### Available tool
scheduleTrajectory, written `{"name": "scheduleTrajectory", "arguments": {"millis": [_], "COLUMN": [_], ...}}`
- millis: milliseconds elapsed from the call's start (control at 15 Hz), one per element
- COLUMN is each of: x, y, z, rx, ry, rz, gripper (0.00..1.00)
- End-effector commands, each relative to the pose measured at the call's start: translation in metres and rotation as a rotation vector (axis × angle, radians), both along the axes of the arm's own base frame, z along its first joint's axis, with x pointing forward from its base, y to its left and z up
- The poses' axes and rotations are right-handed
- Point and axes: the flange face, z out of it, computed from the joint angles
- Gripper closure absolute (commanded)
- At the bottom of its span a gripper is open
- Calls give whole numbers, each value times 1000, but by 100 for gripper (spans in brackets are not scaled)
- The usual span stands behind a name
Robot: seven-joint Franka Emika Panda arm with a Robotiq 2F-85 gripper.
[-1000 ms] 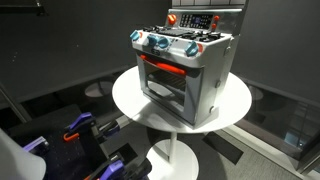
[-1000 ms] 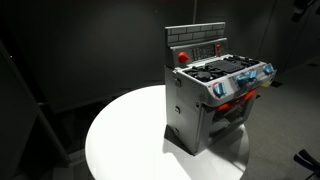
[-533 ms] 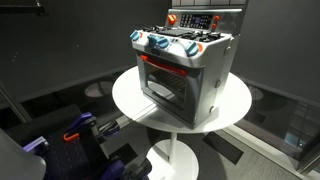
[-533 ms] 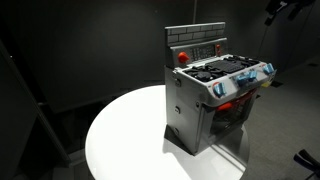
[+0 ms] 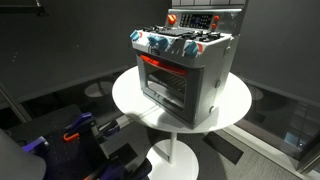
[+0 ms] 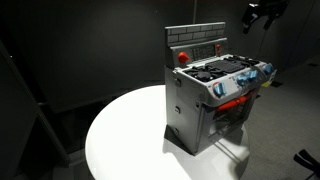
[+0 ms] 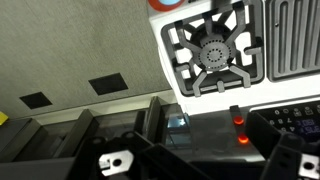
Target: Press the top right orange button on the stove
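Observation:
A silver toy stove [image 5: 185,70] stands on a round white table [image 5: 235,105]; it also shows in an exterior view [image 6: 205,95]. Its back panel carries three orange controls, a knob at the left [image 5: 172,18] and two buttons at the right [image 5: 214,19]. My gripper [image 6: 262,12] hangs in the air above and to the right of the stove, touching nothing. In the wrist view my gripper [image 7: 200,165] is open and empty, above the stove top with a black burner [image 7: 215,52] and part of a blue knob [image 7: 167,3] at the top edge.
Blue and red knobs [image 5: 163,43] line the stove's front above the oven door [image 5: 165,85]. A grill plate [image 7: 295,40] lies beside the burner. Purple and black equipment [image 5: 80,135] sits low beside the table. Grey carpet [image 7: 70,50] surrounds it.
My gripper has moved left across the top of the exterior view, closer to the stove's back panel. The stove has not moved.

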Motion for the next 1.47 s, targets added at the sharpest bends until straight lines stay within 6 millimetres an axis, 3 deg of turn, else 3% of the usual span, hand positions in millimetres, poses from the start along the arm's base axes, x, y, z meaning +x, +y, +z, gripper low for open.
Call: {"name": "scheduleTrajectory", "arguments": {"millis": [0,533,1400], "x": [40,90,123], "y": [-2,0,6], "z": [-6,-35,-51], "rx": [-8,13,29], "ry": [20,81,122], "rz": [-36,-53,-52], "gripper": [0,0,0]}}
